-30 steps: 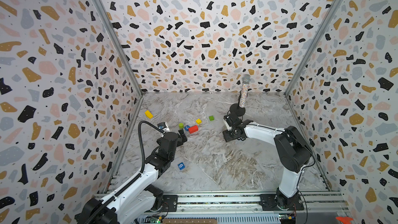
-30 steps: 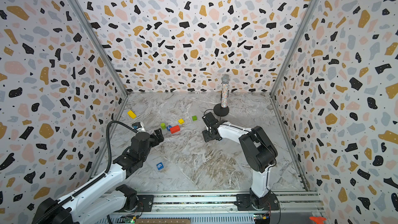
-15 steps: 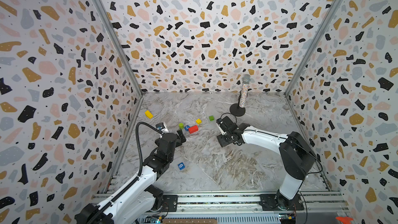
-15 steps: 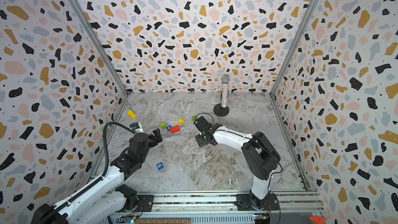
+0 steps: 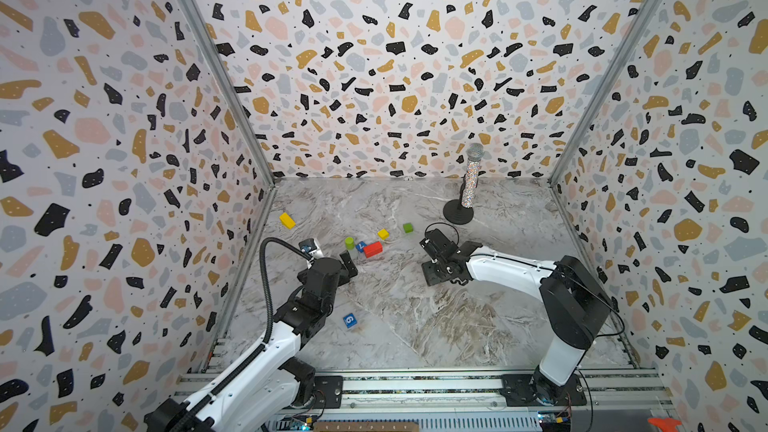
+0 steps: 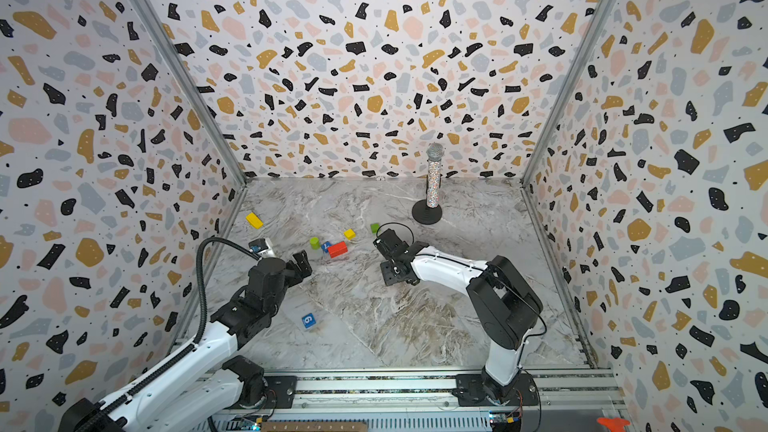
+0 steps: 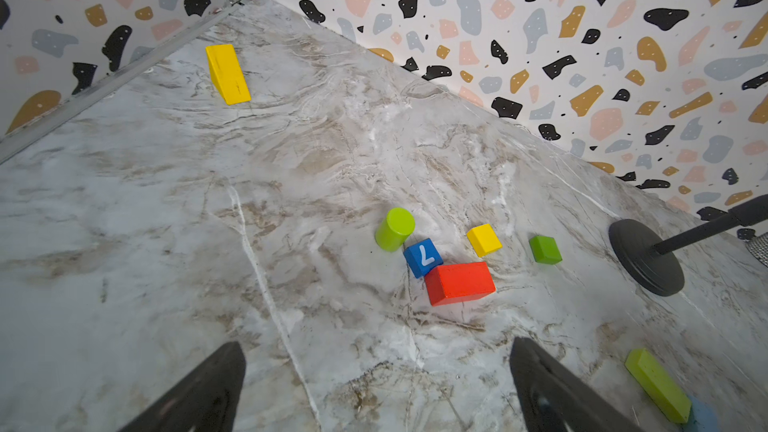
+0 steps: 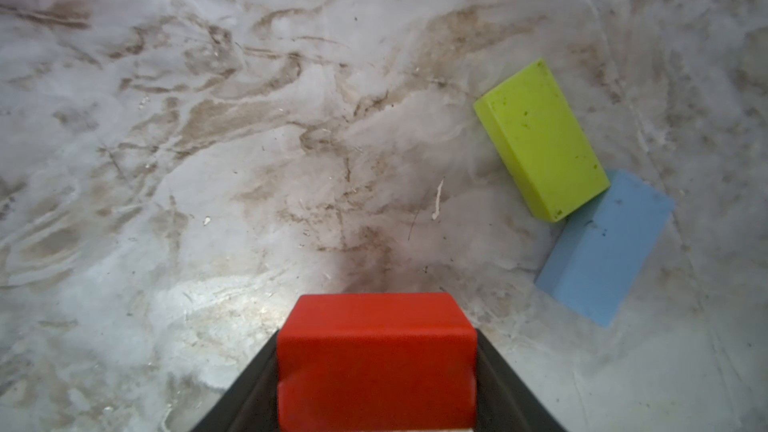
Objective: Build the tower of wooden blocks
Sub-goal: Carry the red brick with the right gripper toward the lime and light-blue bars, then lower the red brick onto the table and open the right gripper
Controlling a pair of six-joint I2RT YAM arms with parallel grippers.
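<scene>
Our right pincer (image 8: 376,384) pinches a red brick (image 8: 376,334) (left pincer (image 7: 376,351) spread, empty); lowering it, we may nudge the green brick (image 8: 540,139), seemingly close.

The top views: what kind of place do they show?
Probably a robot test booth: speckled walls enclose a marble-look table, two arms stand on a metal rail, and toy blocks lie scattered.

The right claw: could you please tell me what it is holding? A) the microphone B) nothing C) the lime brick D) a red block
D: in the right wrist view a red block sits clamped in the right claw, while the lime brick lies apart from it.
</scene>
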